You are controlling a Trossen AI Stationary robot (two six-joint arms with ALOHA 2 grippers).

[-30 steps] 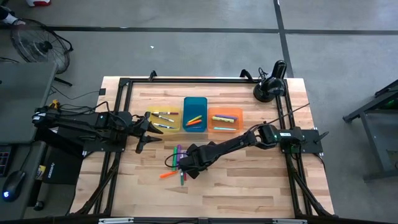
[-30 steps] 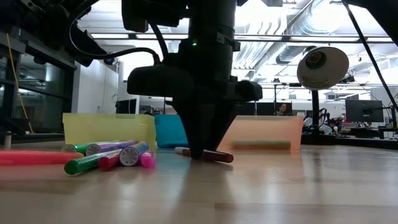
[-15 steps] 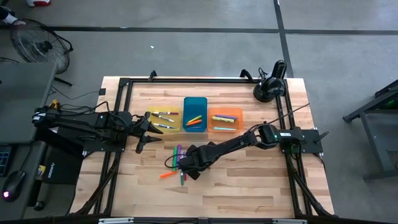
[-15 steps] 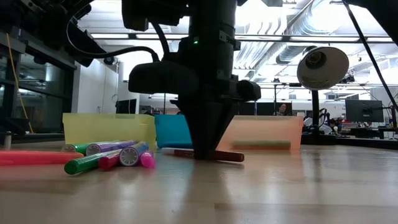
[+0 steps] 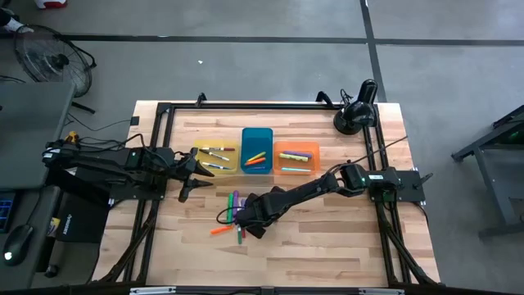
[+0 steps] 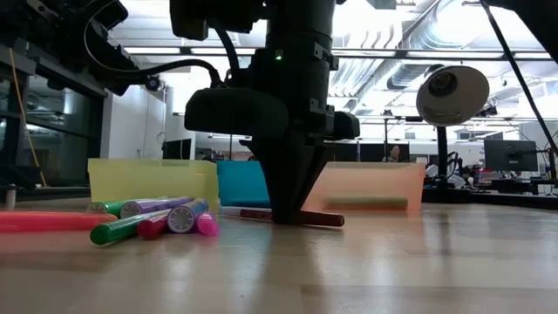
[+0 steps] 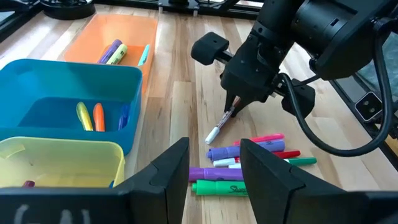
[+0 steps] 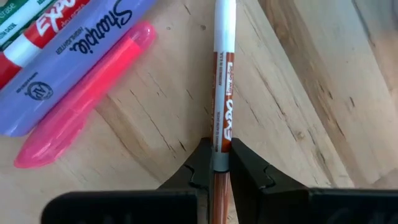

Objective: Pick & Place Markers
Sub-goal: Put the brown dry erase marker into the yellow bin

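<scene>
A thin dark-red and white marker (image 8: pixel 222 74) lies flat on the wooden table, with my right gripper (image 8: pixel 221 165) shut on it from above. It also shows under that gripper (image 6: pixel 292 214) in the low view. Just left of it is a loose heap of markers (image 5: pixel 233 211), purple, pink, green and orange, lying on their sides. My left gripper (image 5: pixel 193 172) waits open near the table's left side, beside the yellow tray (image 5: pixel 216 157), with nothing between its fingers. My right gripper pinches the marker between its two fingers at the grey band (image 8: pixel 222 158) about halfway along, where the printed label ends. The fingers point steeply down and lie across the marker. The marker lies level on the table, its white end (image 7: pixel 214 133) pointing away from the gripper.
Yellow, blue (image 5: pixel 256 151) and orange (image 5: pixel 295 156) trays stand side by side at the table's far middle, each holding a few markers. A black desk lamp (image 5: pixel 357 115) stands at the far right corner. A black frame runs round the table's edges.
My right gripper has stayed over the same spot and rolled about its own pointing line. The red and white marker under it has swung round on the table and now lies more broadside in the low view. The heap of markers has not moved.
</scene>
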